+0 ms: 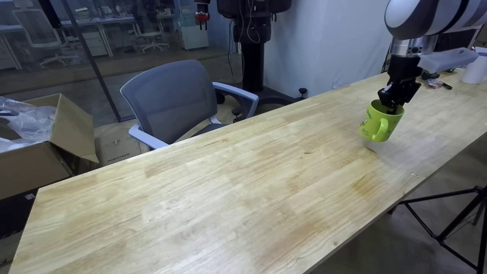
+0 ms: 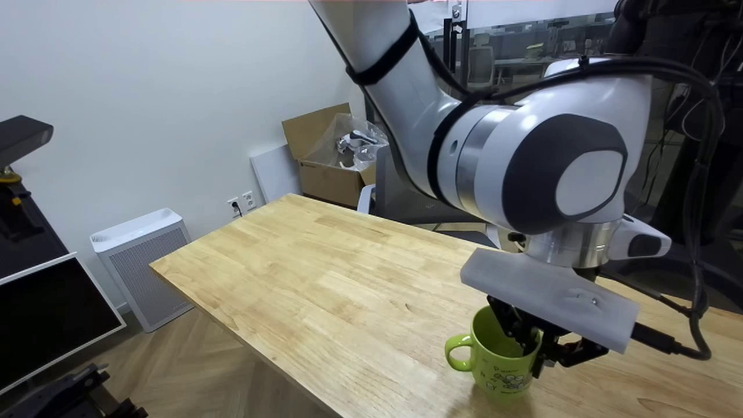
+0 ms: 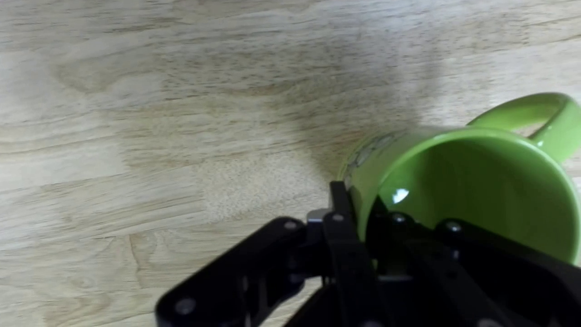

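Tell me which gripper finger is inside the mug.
The finger at the right of the wrist view: it sits inside the green mug; the other finger is outside its wall.

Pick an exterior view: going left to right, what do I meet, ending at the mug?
In an exterior view: dark screen, white unit with a grille, wall outlets, cardboard box, green mug. The gripper, shut across the mug's rim, overlaps it, so left out.

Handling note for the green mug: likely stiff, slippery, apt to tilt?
The green mug is probably stiff: its rim looks round despite the pinching gripper. A bright glint inside suggests a slippery surface. Held at one side only, off-centre, it may tilt.
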Controlling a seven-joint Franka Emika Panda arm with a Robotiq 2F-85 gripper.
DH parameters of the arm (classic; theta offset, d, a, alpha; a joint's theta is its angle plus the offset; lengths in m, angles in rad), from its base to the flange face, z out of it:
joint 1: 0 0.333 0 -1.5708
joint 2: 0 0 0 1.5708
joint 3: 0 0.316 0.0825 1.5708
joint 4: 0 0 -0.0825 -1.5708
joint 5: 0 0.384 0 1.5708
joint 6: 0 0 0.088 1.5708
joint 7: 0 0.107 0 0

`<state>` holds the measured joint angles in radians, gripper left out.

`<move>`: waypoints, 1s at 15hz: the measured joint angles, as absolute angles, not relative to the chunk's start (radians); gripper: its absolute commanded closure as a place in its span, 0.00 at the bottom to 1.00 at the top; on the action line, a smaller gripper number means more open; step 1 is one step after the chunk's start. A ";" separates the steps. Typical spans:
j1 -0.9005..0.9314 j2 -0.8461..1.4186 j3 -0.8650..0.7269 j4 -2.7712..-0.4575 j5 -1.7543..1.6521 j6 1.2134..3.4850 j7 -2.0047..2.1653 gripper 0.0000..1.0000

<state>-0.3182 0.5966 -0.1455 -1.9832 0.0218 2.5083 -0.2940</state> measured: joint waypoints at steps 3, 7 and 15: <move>-0.321 0.597 -0.126 -1.980 0.033 2.485 -0.296 0.97; -0.317 0.597 -0.096 -1.980 0.041 2.473 -0.296 0.97; -0.264 0.605 -0.065 -1.982 0.039 2.471 -0.295 0.97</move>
<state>-0.2638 0.6052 -0.0650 -1.9821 0.0395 2.4714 -0.2953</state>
